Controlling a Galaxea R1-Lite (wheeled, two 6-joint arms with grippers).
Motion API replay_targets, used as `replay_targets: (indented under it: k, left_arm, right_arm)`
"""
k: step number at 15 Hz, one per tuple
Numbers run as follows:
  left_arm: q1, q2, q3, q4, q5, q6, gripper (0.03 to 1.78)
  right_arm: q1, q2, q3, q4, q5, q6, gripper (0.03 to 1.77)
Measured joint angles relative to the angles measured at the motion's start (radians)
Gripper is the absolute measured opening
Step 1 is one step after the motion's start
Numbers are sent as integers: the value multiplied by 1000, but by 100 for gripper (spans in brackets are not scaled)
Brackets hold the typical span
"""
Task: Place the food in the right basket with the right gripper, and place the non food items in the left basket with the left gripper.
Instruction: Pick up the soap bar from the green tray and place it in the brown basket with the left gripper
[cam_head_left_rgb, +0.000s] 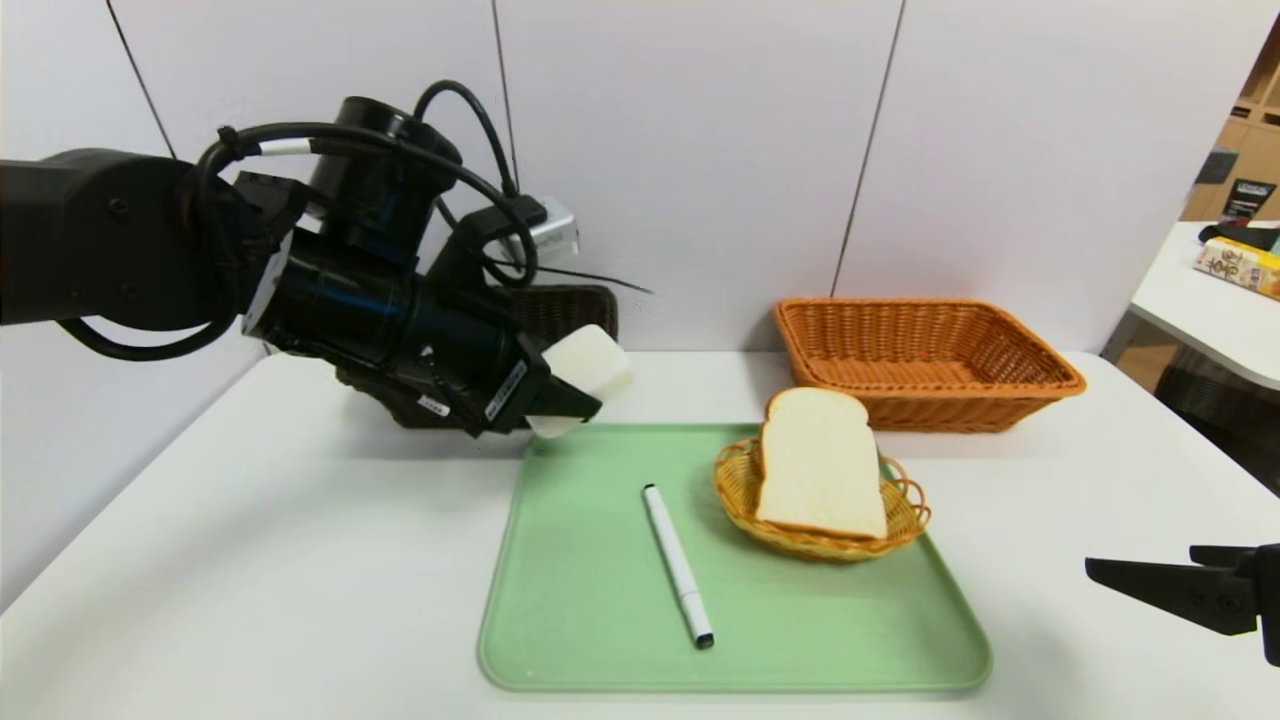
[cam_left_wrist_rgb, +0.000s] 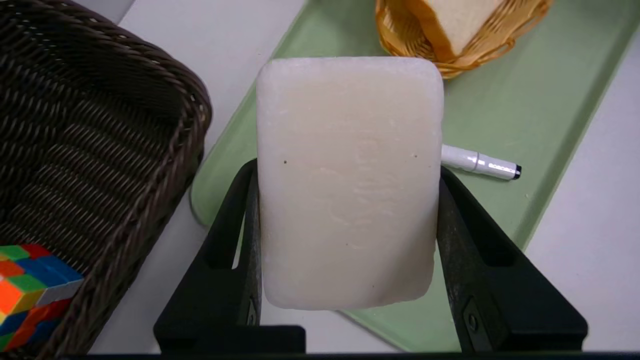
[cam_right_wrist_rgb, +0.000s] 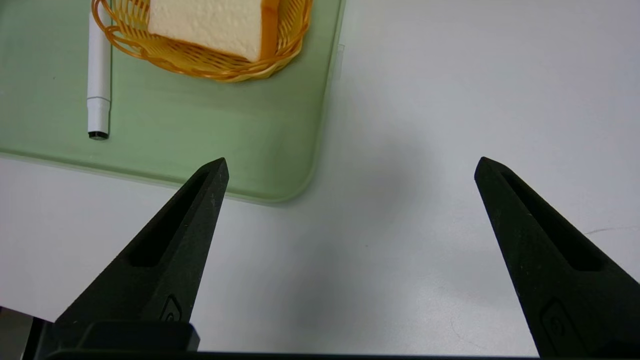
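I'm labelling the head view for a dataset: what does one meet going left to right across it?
Left gripper holding the soap bar → marker on the green tray → bread slice in its small basket → right gripper.

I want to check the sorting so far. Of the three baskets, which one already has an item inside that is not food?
The dark brown basket beside the left tool: it holds a colour cube. The small yellow basket holds bread; the orange basket looks empty.
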Motion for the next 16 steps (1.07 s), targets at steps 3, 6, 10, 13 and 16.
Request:
replay_targets:
  k: [3,6,10,13,16]
  left_arm:
    - [57,25,-75,-1,0,-33,98]
    - [117,85,-173,-1,1,-58,98]
    - [161,211,-320,-1,63,-101,98]
    - [167,322,-422,-5,128,-161,98]
    - [178,413,-450,-35,170,-214,98]
  right_arm:
    - [0,0,1,-1,-1,-1,170]
    - [0,1,1,-1,0,-1,170]
    - [0,1,0,-1,0,-1,170]
    - [0,2,6,-1,-2,0,170]
    - [-9,2,21,-1,-2,0,170]
